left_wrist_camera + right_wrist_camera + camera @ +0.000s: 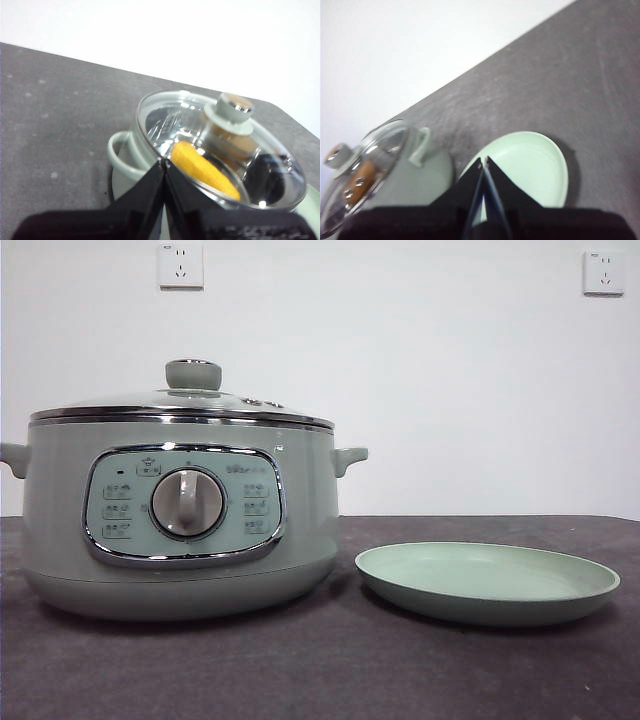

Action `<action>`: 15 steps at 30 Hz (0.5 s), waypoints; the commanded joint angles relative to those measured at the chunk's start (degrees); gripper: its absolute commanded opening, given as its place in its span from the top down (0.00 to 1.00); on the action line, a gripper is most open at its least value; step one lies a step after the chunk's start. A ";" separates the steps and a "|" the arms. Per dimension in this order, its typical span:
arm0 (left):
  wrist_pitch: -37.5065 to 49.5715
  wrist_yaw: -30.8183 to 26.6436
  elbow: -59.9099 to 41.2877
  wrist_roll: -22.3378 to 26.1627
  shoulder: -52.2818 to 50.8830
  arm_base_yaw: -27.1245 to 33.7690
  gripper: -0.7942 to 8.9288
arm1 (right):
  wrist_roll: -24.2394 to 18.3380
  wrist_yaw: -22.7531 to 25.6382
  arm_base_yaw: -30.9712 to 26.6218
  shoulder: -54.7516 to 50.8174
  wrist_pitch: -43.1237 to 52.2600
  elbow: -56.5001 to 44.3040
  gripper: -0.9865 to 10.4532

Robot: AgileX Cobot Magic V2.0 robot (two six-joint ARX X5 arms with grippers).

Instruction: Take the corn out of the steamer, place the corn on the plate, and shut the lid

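Left gripper [164, 162] pinched closed short of the steamer [180, 530]; right gripper [483, 161] closed too, short of the plate [487, 583] beside it. Lid [185, 400] on; corn [202, 169] inside.

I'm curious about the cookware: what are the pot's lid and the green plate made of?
The lid looks like clear glass with a shiny chrome rim: the corn shows through it. The plate seems matte plastic or similar, pale green without glare; I can't be certain.

Sage-green steamer [180, 530] with glass lid [185, 405] on, yellow corn [202, 169] inside, pale green plate [487, 583] beside it
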 commanded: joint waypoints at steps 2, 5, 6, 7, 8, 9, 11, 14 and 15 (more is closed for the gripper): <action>-1.55 0.37 6.12 0.57 5.86 0.09 0.93 | -7.02 -1.81 0.04 6.16 -1.57 7.28 0.92; -2.95 0.94 10.97 1.88 10.99 0.09 0.93 | -10.49 -4.17 0.09 11.32 -3.61 12.92 0.92; -3.50 1.79 12.83 2.73 12.98 0.09 0.93 | -11.93 -5.38 0.11 13.25 -4.79 15.06 0.92; -3.89 2.60 14.38 3.78 14.69 0.09 0.93 | -13.25 -6.54 0.17 14.95 -5.92 16.87 0.92; -4.66 3.85 16.41 5.07 16.96 0.09 0.93 | -15.17 -7.98 0.35 17.16 -7.80 19.32 0.92; -5.33 4.72 17.94 5.92 18.62 0.09 0.93 | -16.72 -9.01 0.46 18.84 -9.35 21.14 0.91; -7.17 7.04 21.38 8.20 22.36 0.09 0.93 | -20.70 -12.26 0.63 22.77 -13.42 25.27 0.91; -10.19 11.45 25.73 11.21 27.23 0.09 0.92 | -26.38 -16.63 0.81 27.91 -19.78 30.40 0.91; -11.06 12.92 26.84 11.67 28.50 0.09 0.92 | -27.63 -17.46 0.81 29.31 -21.42 31.65 0.91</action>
